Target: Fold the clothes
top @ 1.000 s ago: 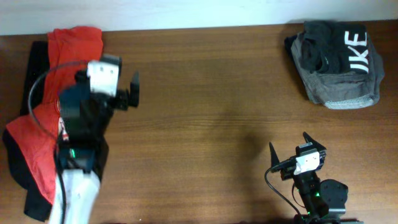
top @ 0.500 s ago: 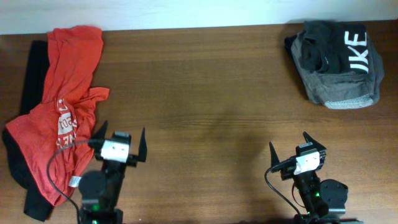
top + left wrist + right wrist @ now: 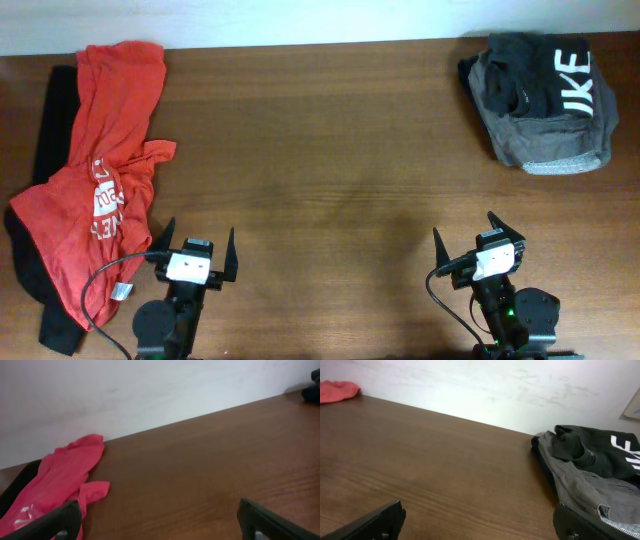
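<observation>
A crumpled red T-shirt (image 3: 100, 170) with white print lies at the table's left, on top of a black garment (image 3: 55, 110). In the left wrist view the red T-shirt (image 3: 60, 477) sits ahead and to the left. A folded black shirt with white lettering (image 3: 545, 75) rests at the far right corner. My left gripper (image 3: 198, 242) stands open and empty near the front edge, just right of the red shirt. My right gripper (image 3: 472, 240) is open and empty at the front right; its fingers (image 3: 375, 522) frame bare wood, with the black shirt (image 3: 600, 455) ahead to the right.
A grey garment with a ribbed hem (image 3: 545, 150) lies under the folded black shirt and is the grey garment (image 3: 580, 485) close to my right finger in the right wrist view. A white wall (image 3: 150, 390) runs along the table's far edge. Brown wooden tabletop (image 3: 330, 150) spans the middle.
My left arm has drawn back from above the red T-shirt to the table's front edge, uncovering the shirt. The right arm has not moved.
</observation>
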Controlling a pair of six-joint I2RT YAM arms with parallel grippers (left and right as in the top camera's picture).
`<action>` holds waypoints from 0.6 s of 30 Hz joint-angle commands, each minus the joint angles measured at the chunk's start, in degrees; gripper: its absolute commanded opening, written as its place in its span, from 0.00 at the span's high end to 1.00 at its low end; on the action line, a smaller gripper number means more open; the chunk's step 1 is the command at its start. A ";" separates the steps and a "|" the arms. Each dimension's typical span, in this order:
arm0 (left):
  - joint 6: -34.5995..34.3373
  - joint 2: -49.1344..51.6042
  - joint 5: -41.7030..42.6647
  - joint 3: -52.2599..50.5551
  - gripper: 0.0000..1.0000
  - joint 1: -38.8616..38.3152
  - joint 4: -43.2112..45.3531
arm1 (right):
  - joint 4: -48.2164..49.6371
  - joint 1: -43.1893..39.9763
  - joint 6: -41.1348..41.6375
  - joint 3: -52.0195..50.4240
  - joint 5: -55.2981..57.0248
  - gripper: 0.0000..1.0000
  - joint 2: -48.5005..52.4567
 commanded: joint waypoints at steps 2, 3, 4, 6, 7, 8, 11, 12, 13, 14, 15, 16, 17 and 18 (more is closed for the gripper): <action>0.15 -6.34 -1.92 -0.07 0.01 0.42 -6.54 | -0.20 0.33 0.42 -0.37 0.52 0.01 -0.50; -0.22 -7.48 -2.75 -0.09 0.01 0.42 -6.62 | -0.20 0.33 0.42 -0.37 0.52 0.01 -0.50; -0.15 -8.22 -2.82 -0.09 0.01 0.42 -6.62 | -0.20 0.33 0.42 -0.37 0.52 0.01 -0.50; -0.28 -8.00 -2.97 -0.09 0.01 0.50 -6.71 | -0.20 0.33 0.42 -0.37 0.52 0.01 -0.50; -0.35 -8.02 -2.93 -0.09 0.01 0.52 -6.71 | -0.20 0.33 0.42 -0.37 0.52 0.01 -0.50; -0.33 -8.02 -2.71 -0.09 0.01 0.50 -6.67 | -0.20 0.33 0.42 -0.37 0.52 0.01 -0.50; -0.31 -7.98 -2.71 -0.09 0.01 0.50 -6.51 | -0.20 0.33 0.42 -0.37 0.52 0.01 -0.50; -0.33 -7.96 -2.71 -0.09 0.01 0.50 -6.49 | -0.20 0.33 0.42 -0.37 0.52 0.01 -0.50; -0.31 -7.96 -2.71 -0.09 0.01 0.50 -6.49 | -0.20 0.33 0.42 -0.37 0.52 0.01 -0.50; -0.31 -7.93 -2.71 -0.09 0.01 0.50 -6.49 | -0.20 0.33 0.42 -0.37 0.52 0.01 -0.50; -0.33 -7.93 -2.71 -0.09 0.01 0.50 -6.49 | -0.20 0.33 0.44 -0.37 0.52 0.01 -0.50; -0.31 -7.93 -2.71 -0.09 0.01 0.50 -6.49 | -0.20 0.33 0.42 -0.37 0.52 0.01 -0.50; -0.31 -7.93 -2.71 -0.09 0.01 0.50 -6.49 | -0.20 0.33 0.42 -0.37 0.52 0.01 -0.50; -0.31 -7.93 -2.71 -0.09 0.01 0.50 -6.49 | -0.20 0.33 0.42 -0.37 0.52 0.02 -0.50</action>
